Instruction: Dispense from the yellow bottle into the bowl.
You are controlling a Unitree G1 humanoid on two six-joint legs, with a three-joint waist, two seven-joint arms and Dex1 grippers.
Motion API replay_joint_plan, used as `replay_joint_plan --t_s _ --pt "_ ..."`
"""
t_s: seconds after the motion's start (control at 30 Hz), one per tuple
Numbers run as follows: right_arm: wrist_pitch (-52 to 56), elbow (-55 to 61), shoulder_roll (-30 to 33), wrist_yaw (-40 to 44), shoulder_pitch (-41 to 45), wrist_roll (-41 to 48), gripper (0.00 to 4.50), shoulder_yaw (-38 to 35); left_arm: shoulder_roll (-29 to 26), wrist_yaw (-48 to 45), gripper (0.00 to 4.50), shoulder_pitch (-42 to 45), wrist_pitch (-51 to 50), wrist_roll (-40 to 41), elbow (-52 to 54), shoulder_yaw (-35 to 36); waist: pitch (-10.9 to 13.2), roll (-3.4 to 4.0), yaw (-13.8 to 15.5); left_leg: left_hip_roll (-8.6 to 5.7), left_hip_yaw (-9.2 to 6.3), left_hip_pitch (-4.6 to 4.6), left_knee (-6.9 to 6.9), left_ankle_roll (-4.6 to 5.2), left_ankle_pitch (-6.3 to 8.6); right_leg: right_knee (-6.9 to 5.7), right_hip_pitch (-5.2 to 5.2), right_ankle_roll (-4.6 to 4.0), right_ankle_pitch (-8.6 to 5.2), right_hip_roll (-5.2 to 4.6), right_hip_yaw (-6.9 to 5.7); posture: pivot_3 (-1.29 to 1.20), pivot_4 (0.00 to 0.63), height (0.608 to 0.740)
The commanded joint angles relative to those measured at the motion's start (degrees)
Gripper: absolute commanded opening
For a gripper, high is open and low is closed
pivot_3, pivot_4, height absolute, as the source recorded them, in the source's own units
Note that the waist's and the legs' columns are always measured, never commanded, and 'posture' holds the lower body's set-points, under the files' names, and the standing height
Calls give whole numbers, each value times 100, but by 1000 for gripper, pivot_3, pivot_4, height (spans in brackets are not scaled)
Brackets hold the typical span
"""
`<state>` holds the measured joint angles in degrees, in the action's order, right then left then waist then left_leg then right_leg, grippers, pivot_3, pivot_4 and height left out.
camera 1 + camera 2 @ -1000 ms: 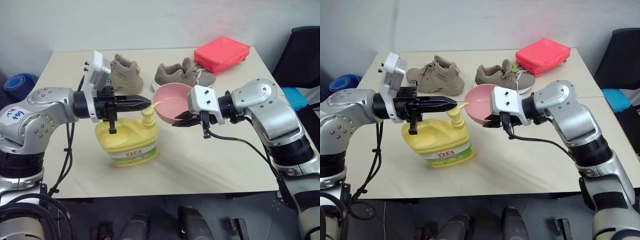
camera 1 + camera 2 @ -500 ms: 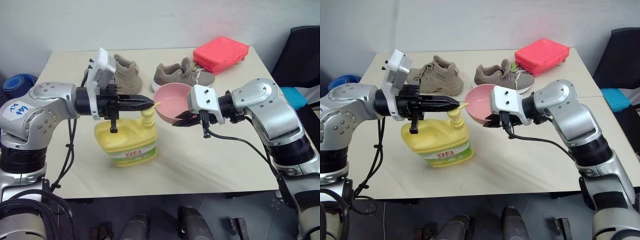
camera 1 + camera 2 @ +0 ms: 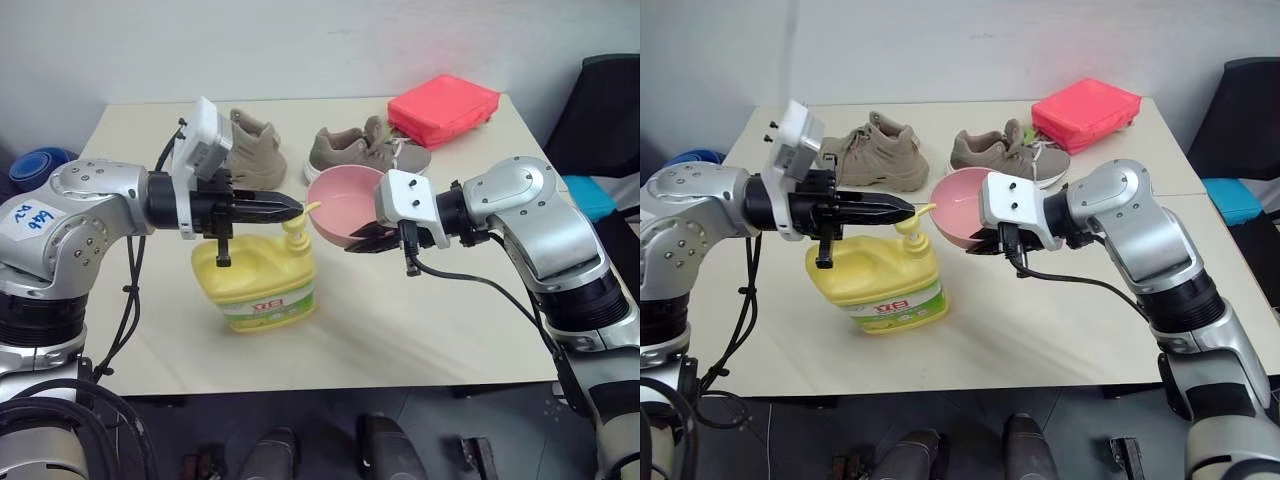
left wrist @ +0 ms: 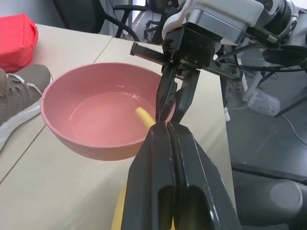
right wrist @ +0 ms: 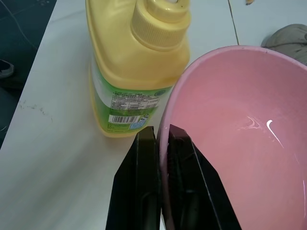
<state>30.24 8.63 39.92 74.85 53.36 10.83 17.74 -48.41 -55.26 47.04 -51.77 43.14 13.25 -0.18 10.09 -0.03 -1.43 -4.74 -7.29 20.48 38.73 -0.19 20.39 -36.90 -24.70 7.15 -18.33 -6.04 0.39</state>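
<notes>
Left eye view: a beige table holds all the objects.
Yellow bottle: the yellow bottle stands upright near the front of the table, label facing the robot, its pump spout reaching over the rim of the bowl.
Bowl: the pink bowl is held just beside the bottle, on the robot's right of it, lifted and tilted slightly toward the spout.
Left gripper: the left gripper lies about level above the pump head, pointing right, its fingers clenched together with nothing between them.
Right gripper: the right gripper pinches the bowl's near rim, one finger inside and one outside the wall.
Background: two tan shoes and a red pouch lie at the far side of the table.
</notes>
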Motion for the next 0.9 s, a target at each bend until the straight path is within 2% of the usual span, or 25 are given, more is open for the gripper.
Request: replay_joint_plan --t_s 0.03,0.53,0.9 --pt "-24 251 9 -49 85 87 0 -135 -57 -120 18 -225 -149 -293 3 -459 -1 -1 1 0 0 -1 2 0 0 0 2 0 0 0 0 0 150 740" --pt "99 458 -15 -144 87 157 0 -141 -130 -203 18 -404 -405 -503 -9 -902 -8 -3 0 0 -2 -9 3 0 2 -2 11 0 0 0 -1 0 150 740" --pt "215 570 -18 -181 52 241 0 -102 70 -96 18 -665 -573 -488 -43 -976 -47 -4 8 1 -2 -22 -1 0 4 2 20 0 0 1 3 0 150 740"
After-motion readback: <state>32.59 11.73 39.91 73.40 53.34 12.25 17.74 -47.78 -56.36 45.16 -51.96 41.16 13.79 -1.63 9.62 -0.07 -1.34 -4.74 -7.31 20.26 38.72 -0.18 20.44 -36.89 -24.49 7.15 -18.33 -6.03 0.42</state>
